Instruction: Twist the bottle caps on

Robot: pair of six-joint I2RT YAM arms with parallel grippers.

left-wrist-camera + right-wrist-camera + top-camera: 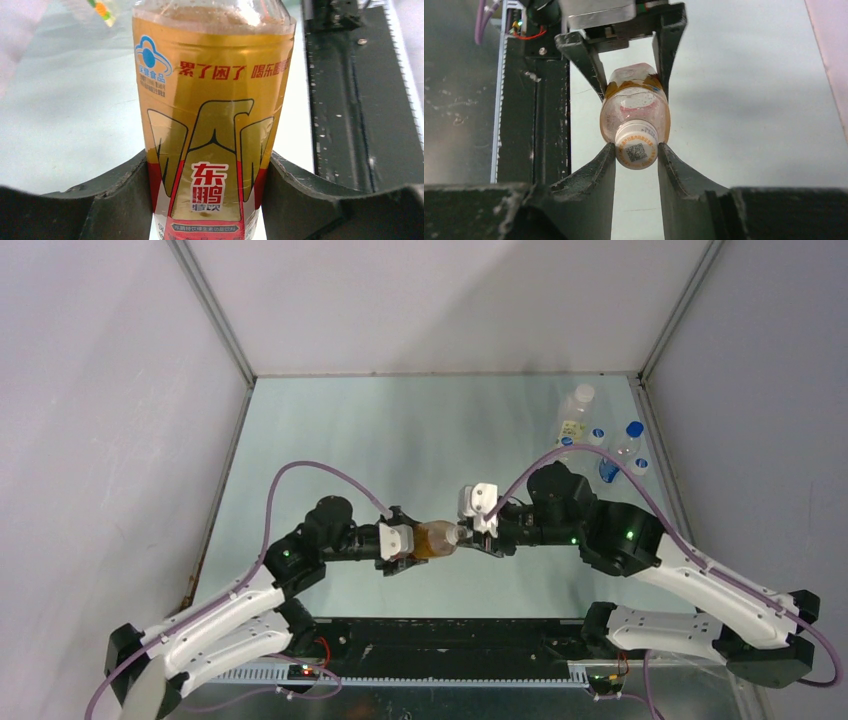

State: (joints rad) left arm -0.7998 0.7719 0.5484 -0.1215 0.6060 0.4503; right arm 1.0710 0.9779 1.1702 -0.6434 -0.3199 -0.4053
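The amber-filled bottle (437, 538) with a red-orange label is tilted in the air between the two arms, neck to the right. My left gripper (412, 540) is shut on its body; in the left wrist view the bottle (212, 100) fills the gap between the jaws of that gripper (208, 162). My right gripper (466, 534) is shut on the white cap (636, 150) that sits on the bottle's neck (634, 107), one finger on each side of it (636, 154). Two clear bottles (625, 450) with blue caps (634, 428) are at the back right.
A clear yellow-labelled bottle (575, 415) with a white cap stands at the back right next to the clear ones. The black base rail (450, 635) runs along the near edge below the held bottle. Grey walls close the table on three sides.
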